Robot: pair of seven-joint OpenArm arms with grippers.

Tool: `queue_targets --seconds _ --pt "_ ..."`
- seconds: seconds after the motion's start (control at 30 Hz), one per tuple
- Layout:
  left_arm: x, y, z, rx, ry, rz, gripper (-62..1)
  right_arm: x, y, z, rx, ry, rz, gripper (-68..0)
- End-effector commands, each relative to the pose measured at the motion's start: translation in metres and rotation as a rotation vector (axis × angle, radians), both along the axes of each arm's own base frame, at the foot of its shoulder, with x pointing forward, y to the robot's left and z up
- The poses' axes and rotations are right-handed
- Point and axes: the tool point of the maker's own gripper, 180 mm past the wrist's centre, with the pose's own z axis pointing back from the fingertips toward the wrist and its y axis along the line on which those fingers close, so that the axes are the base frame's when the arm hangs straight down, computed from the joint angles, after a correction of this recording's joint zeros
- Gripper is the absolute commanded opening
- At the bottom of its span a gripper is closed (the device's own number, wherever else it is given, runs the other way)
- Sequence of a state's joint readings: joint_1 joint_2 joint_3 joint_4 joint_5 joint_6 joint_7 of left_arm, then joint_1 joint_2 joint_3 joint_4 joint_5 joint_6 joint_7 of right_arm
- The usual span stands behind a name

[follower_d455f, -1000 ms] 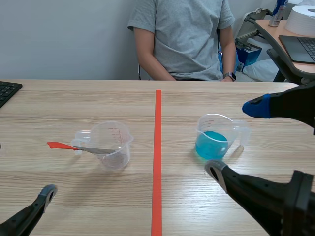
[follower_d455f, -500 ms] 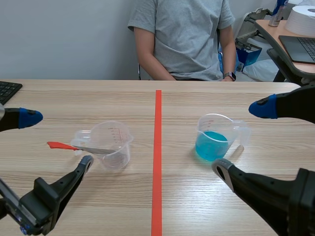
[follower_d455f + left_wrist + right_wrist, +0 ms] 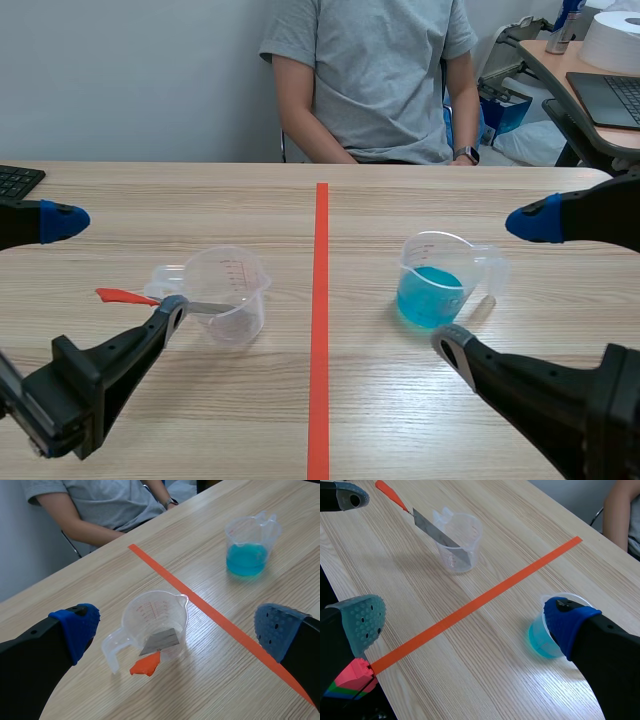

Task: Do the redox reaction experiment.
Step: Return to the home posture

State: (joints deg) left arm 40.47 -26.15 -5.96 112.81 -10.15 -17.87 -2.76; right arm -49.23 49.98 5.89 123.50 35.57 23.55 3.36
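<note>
A clear empty measuring cup point(image 3: 228, 292) stands left of the tape line. A metal blade with a red handle point(image 3: 130, 297) leans in it, handle sticking out over the table. Right of the line stands a second clear cup holding blue liquid point(image 3: 437, 280). My left gripper point(image 3: 115, 262) hangs open near the empty cup; in the left wrist view that cup point(image 3: 157, 625) and the blade point(image 3: 159, 642) lie between and ahead of its fingers. My right gripper point(image 3: 488, 284) is open beside the blue cup point(image 3: 545, 640), which one fingertip partly hides in the right wrist view.
A person in a grey shirt point(image 3: 370, 80) sits across the table. The orange tape line point(image 3: 320, 320) runs down the middle. A keyboard corner point(image 3: 15, 180) lies at the far left. A side desk with a laptop and a paper roll point(image 3: 612, 40) stands at the right.
My left arm has come up into view from the lower left, fingers open, and now stands by the empty cup. The right arm has drifted slightly right. Both cups are unmoved.
</note>
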Motion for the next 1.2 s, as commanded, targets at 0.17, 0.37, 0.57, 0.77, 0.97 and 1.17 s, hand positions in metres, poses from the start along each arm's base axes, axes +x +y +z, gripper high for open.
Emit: queue_targets --seconds 0.17,0.37,0.57,0.77,0.97,1.17 --pt "-0.0013 -0.0013 0.0016 -0.033 0.006 0.010 1.4 0.0021 0.0045 0.0104 0.029 -0.026 0.005 0.4" --pt "-0.0014 -0.0012 0.0012 -0.032 0.007 0.010 1.4 0.0020 0.0043 0.0097 0.026 -0.024 0.005 0.4" --pt "-0.0013 -0.0013 0.0014 -0.032 0.006 0.010 1.4 0.0022 0.0049 0.0115 0.034 -0.030 0.006 0.4" --pt "-0.0013 -0.0013 0.0014 -0.032 0.006 0.010 1.4 0.0022 0.0049 0.0115 0.034 -0.030 0.006 0.4" --pt "-0.0013 -0.0013 0.0013 -0.032 0.006 0.009 1.4 0.0023 0.0049 0.0116 0.034 -0.031 0.006 0.4" --pt "-0.0012 -0.0011 0.0015 -0.031 0.006 0.010 1.4 0.0023 0.0048 0.0115 0.034 -0.030 0.006 0.4"
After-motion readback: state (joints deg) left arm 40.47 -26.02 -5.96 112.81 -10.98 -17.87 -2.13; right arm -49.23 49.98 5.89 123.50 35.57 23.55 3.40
